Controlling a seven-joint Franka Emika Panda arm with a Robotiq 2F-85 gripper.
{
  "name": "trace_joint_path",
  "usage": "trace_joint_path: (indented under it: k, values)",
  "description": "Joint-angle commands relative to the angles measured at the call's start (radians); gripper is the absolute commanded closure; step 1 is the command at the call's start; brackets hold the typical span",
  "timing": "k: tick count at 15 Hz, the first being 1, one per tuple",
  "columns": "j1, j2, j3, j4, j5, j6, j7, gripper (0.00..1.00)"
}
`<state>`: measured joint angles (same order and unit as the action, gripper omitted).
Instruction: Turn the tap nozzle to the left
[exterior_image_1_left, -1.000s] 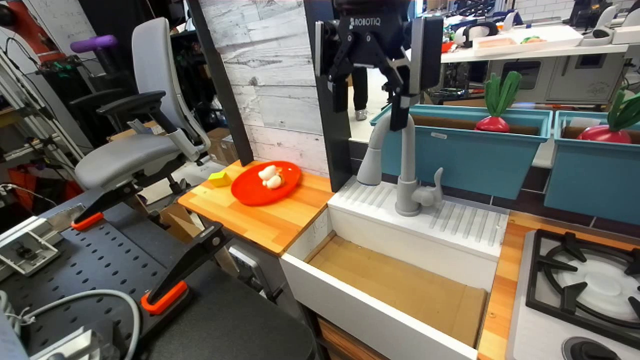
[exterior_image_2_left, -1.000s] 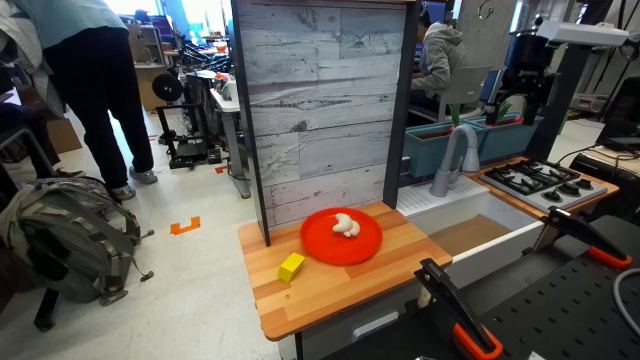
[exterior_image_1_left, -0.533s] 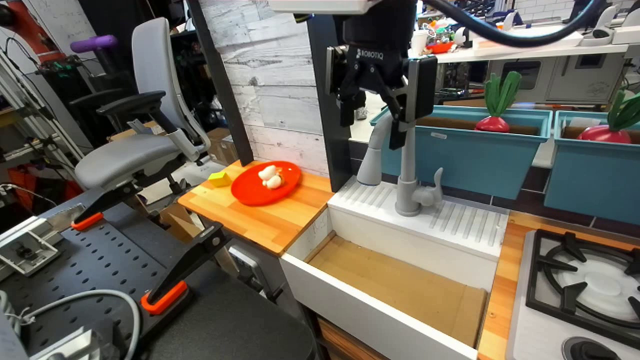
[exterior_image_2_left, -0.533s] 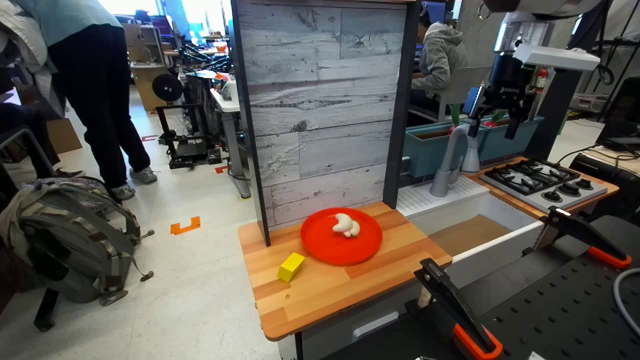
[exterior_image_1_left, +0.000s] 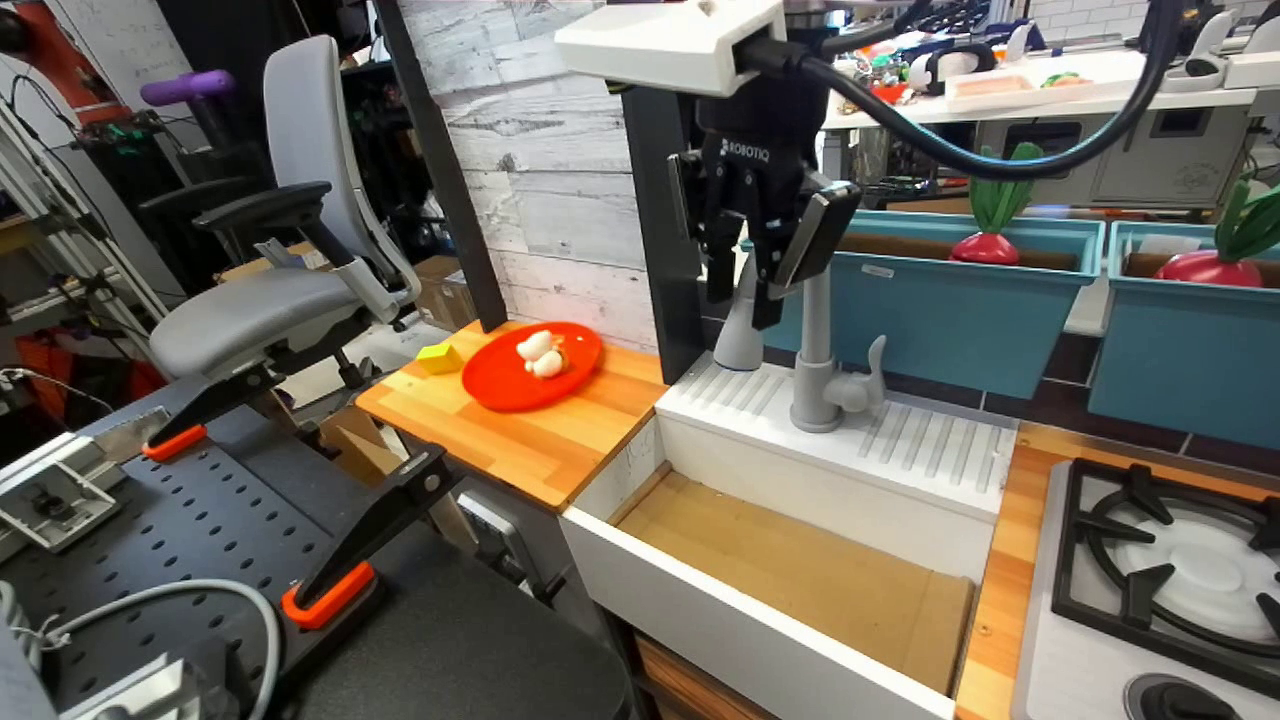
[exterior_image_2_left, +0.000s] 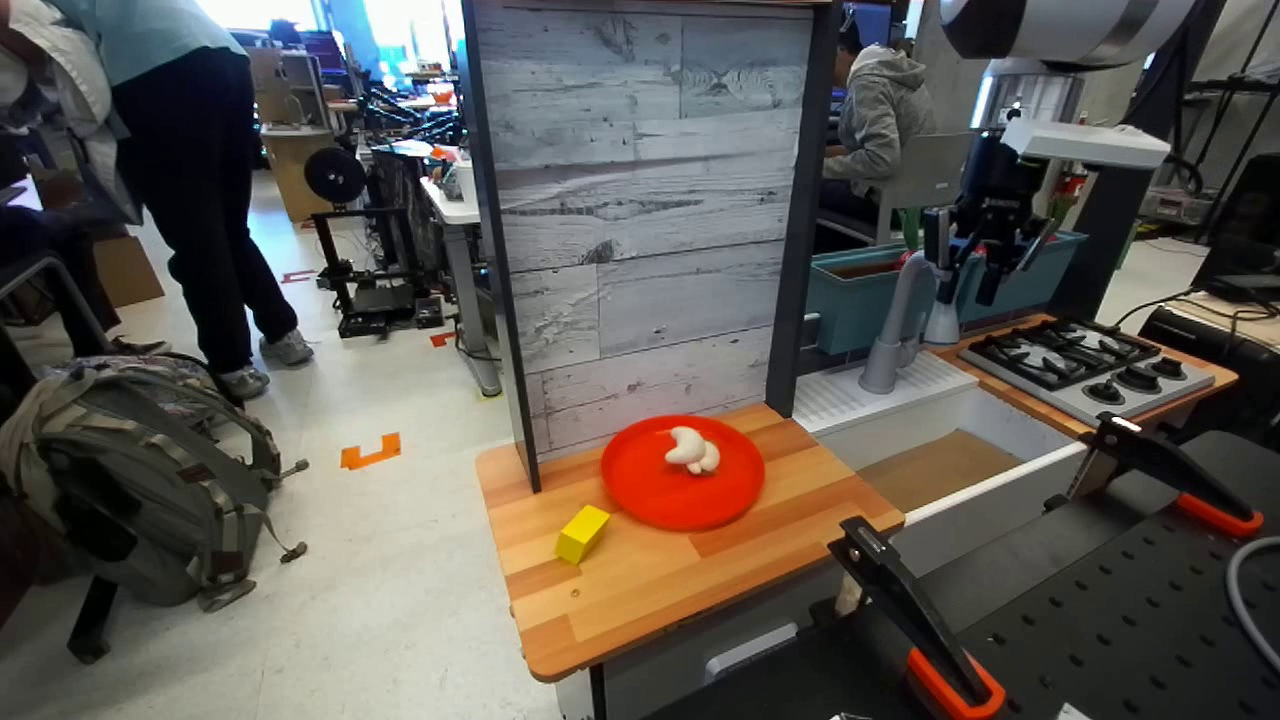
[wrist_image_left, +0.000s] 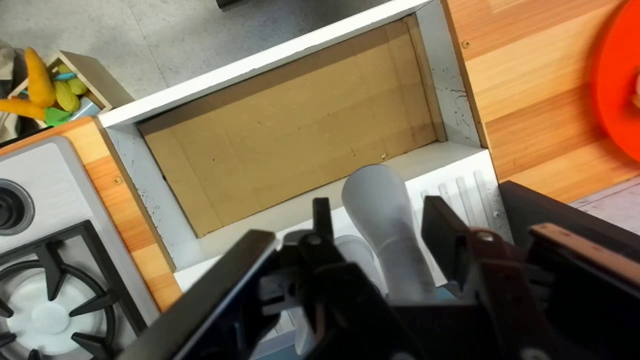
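Observation:
The grey tap nozzle arches over the back of the sink, its end pointing down. My gripper is at its upper part, hiding much of the arch. In the wrist view the nozzle runs between the two fingers, with a gap visible on either side. The jaws are partly closed but still open, not pressed on the spout. An exterior view has the gripper beside the downward end, one finger overlapping it; contact there cannot be told. The short lever handle sticks up beside the tap's base.
Teal planters stand right behind the tap, and a dark post rises close to the gripper. Below is the white sink. A red plate and a yellow block lie on the wooden counter; a stove flanks the sink.
My gripper has come down onto the upper part of the nozzle, and its jaws have drawn partly together from wide open. The tap has not visibly moved.

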<state>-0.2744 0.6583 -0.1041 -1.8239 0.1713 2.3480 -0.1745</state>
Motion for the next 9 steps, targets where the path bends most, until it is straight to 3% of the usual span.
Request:
trace_joint_path:
  k: [1, 3, 5, 6, 7, 9]
  values:
    - [-0.013, 0.029, 0.013, 0.034, 0.008, 0.018, 0.018, 0.80]
    - [-0.013, 0.031, 0.017, 0.041, 0.010, 0.015, 0.022, 0.94]
    - [-0.013, 0.032, 0.020, 0.044, 0.009, 0.011, 0.027, 1.00]
    - [-0.013, 0.031, 0.019, 0.045, 0.008, 0.010, 0.028, 0.96]
    - [-0.012, 0.030, 0.016, 0.046, 0.004, 0.008, 0.029, 0.69]
    - [-0.011, 0.029, 0.014, 0.044, 0.000, 0.016, 0.028, 0.64]
